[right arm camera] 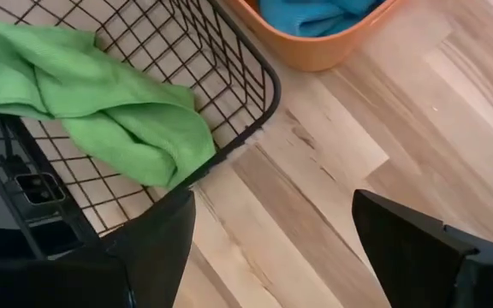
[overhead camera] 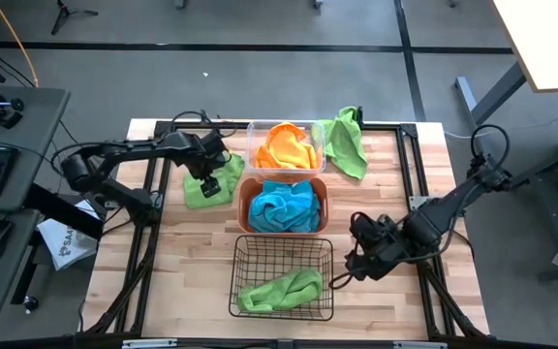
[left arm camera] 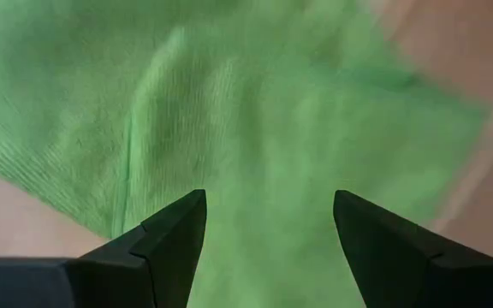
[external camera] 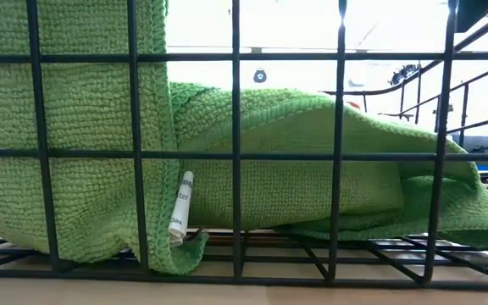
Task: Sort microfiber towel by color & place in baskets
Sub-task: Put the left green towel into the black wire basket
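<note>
Green towel (overhead camera: pixel 208 185), crumpled, no clear long axis, left-centre of frame on bench (overhead camera: pixel 386 301); directly under left hand (overhead camera: pixel 213 167), fingers part open, empty.

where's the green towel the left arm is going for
In the high view the green towel lies on the table's left side, just left of the orange bin, directly under the left tool, whose open fingers frame it in the left wrist view.

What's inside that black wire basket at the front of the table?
One crumpled green towel lies in the black wire basket, a small white label showing at its hem. Through the mesh, only wooden table shows around it. Whatever might sit beneath the towel's folds is covered.
</note>
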### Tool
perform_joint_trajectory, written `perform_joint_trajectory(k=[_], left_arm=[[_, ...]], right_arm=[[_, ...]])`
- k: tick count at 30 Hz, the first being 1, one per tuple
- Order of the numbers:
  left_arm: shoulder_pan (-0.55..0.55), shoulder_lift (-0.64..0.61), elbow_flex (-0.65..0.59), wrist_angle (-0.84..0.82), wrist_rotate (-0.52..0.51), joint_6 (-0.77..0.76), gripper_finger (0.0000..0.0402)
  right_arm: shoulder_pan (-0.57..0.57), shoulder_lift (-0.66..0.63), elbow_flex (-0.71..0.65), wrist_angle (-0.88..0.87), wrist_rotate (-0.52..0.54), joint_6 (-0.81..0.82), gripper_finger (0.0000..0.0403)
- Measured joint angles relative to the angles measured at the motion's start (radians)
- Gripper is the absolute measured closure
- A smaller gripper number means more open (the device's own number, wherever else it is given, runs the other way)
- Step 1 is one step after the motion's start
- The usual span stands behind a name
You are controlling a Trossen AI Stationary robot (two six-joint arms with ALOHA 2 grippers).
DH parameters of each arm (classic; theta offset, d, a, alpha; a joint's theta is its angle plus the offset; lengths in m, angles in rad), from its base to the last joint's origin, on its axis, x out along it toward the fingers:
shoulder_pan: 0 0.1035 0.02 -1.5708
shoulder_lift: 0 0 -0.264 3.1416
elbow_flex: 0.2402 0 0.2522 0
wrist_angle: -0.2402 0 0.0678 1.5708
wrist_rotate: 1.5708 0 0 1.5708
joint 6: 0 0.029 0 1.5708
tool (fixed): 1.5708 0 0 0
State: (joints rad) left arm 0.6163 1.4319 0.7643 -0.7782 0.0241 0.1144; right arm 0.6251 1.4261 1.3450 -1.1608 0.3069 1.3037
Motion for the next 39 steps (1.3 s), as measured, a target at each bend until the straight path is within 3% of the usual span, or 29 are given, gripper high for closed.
perform_joint_trajectory(k=[9,11,14,16,17,24,31,35,39], left_arm=[[-0.002,0.169,-0.014,0.030,-0.053,0.024,0.0168],[-0.003,0.179,-0.013,0.028,-0.052,0.003,0.0200],[-0.005,0.152,-0.021,0.028,-0.048,-0.011,0.0297],[-0.003,0.105,-0.027,0.025,-0.051,-0.014,0.0370],[0.001,0.071,-0.033,0.021,-0.057,-0.018,0.0382],[0.027,-0.287,-0.024,-0.091,-0.061,-0.105,0.0398],[-0.023,-0.629,0.131,-0.143,0.024,-0.213,0.0400],[-0.117,-0.705,0.255,-0.100,0.120,-0.269,0.0401],[-0.304,-0.680,0.320,-0.021,0.196,-0.391,0.0401]], right_arm=[[-0.003,0.001,-0.001,0.006,0.016,-0.028,0.0094],[-0.003,0.001,-0.001,0.007,0.016,-0.022,0.0094],[0.004,0.001,-0.001,0.013,0.017,-0.021,0.0094],[0.005,0.001,-0.001,0.013,0.026,-0.021,0.0094],[0.005,0.001,-0.001,0.013,0.028,-0.021,0.0094],[0.004,0.001,-0.001,0.011,0.077,-0.033,0.0094],[-0.002,0.001,-0.001,0.006,0.133,-0.085,0.0094],[-0.010,0.001,-0.001,-0.014,0.162,-0.115,0.0094],[-0.031,0.001,-0.001,-0.037,0.175,-0.168,0.0094]])
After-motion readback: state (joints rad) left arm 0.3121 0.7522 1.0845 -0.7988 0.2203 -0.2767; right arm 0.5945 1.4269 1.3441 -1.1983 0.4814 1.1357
